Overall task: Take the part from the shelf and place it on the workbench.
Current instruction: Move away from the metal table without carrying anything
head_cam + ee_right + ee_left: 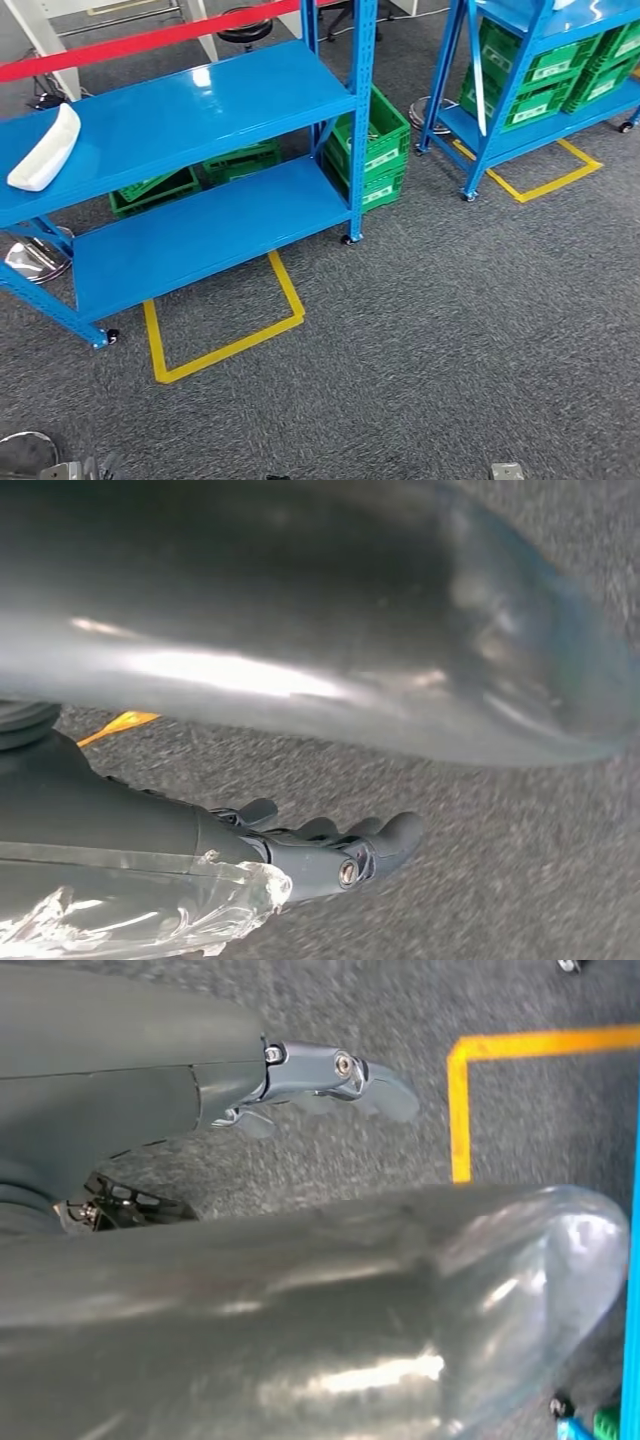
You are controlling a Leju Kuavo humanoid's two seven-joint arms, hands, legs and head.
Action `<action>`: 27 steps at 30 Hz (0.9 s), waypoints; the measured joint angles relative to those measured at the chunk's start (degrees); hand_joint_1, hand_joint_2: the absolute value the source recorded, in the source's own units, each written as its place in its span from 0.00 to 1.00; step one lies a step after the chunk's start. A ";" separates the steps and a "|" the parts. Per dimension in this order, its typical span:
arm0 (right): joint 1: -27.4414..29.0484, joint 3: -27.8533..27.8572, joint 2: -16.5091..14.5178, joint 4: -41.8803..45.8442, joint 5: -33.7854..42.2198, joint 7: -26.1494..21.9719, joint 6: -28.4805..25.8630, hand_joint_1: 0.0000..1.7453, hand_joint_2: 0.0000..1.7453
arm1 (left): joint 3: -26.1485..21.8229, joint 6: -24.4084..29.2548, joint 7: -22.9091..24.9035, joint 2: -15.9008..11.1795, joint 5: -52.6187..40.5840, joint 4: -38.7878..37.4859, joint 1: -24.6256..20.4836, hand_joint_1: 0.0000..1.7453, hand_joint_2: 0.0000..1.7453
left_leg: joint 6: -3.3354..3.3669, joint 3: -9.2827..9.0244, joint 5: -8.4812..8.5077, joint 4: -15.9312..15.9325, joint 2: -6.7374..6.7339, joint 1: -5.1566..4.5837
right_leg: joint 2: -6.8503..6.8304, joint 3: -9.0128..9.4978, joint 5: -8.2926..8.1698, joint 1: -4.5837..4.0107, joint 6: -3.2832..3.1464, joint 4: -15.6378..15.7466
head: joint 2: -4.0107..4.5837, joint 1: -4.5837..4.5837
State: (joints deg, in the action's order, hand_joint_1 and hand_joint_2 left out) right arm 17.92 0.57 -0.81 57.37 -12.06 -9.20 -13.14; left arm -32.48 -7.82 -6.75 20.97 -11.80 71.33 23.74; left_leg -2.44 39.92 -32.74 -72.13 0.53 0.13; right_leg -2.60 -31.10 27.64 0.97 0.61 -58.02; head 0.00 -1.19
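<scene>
You are in a workshop or storeroom: beyond your left hand (332, 1075), hanging over grey carpet (453, 340), stand blue steel shelving racks (226, 110) on castors. Yellow tape outlines (226, 345) mark bays on the floor, and green plastic crates (373, 150) sit under and on the racks.

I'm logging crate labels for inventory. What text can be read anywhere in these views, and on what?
No text is legible.
White labels on the green crates beside the near blue shelf: too small and blurred to read.
White labels on the green crates on the far shelf: also unreadable.
The white part: no visible marking.
</scene>
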 joint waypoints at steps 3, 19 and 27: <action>-0.14 -0.31 0.04 0.00 0.15 0.00 -0.09 0.00 0.00 | 0.00 0.06 0.04 -0.01 -0.04 -0.05 -0.02 0.00 0.00 | 0.06 -5.46 5.31 10.21 -3.07 -0.07 | -2.02 0.60 0.46 -0.12 0.59 -0.07 | 0.00 -0.07; -0.47 -1.44 0.57 -0.52 0.55 0.07 -0.63 0.00 0.00 | -0.09 0.42 0.50 0.04 0.04 -0.26 -0.04 0.00 0.00 | 2.92 -8.72 6.89 15.70 5.04 -0.22 | 6.17 -0.79 1.08 -0.10 2.15 -3.08 | 0.00 0.30; -0.52 -1.52 0.64 -0.64 0.73 0.01 -0.82 0.00 0.00 | -0.04 0.53 0.50 -0.01 0.04 -0.28 -0.06 0.00 0.00 | 0.39 -3.74 2.17 7.34 0.95 -0.23 | 3.15 1.02 0.22 -0.03 0.14 0.35 | 0.00 -0.41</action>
State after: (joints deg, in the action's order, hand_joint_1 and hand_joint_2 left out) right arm 17.39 -0.95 -0.16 56.73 -11.33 -9.19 -13.96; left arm -32.52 -7.29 -6.25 20.97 -11.76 71.05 23.68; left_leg -2.04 36.18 -30.57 -64.79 1.47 -0.10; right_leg 0.55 -30.09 27.86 0.94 0.76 -57.67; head 0.00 -1.60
